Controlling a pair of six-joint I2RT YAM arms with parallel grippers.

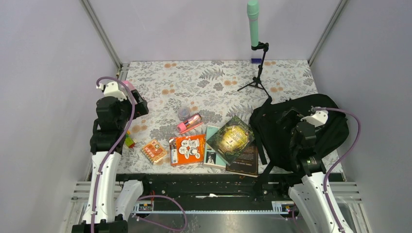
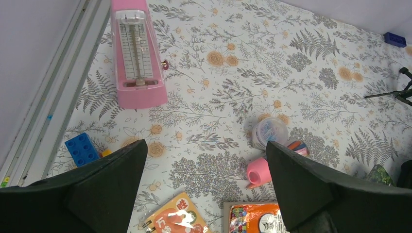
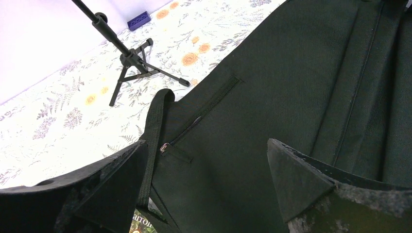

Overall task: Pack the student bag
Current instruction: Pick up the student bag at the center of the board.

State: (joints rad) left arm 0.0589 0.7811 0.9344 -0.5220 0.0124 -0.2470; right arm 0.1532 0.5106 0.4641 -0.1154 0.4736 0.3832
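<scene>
Your left gripper (image 2: 205, 145) has its two fingers spread wide and nothing is between them; it hangs in the air over the flowered table (image 1: 218, 77), at about 9 o'clock of the table in the top view. Under it you see bare cloth. At 11 o'clock from it lies a pink metronome (image 2: 136, 53), at 9 o'clock a blue brick (image 2: 81, 148), and at 3 o'clock a small clear round box (image 2: 268, 131) with a pink tube (image 2: 258, 171) just beside it. Your right gripper (image 3: 205, 143) is also wide open and empty. It hovers over the student bag (image 1: 272, 126), and I cannot tell if it touches the fabric. The bag lies flat at about 4 o'clock of the table, with a closed zip pocket (image 3: 204, 111) and a strap (image 3: 154, 131) facing the right wrist camera. The books (image 1: 231, 137) lie against the bag's 9 o'clock side, and a black tripod (image 1: 256, 80) stands at 11 o'clock from it.
</scene>
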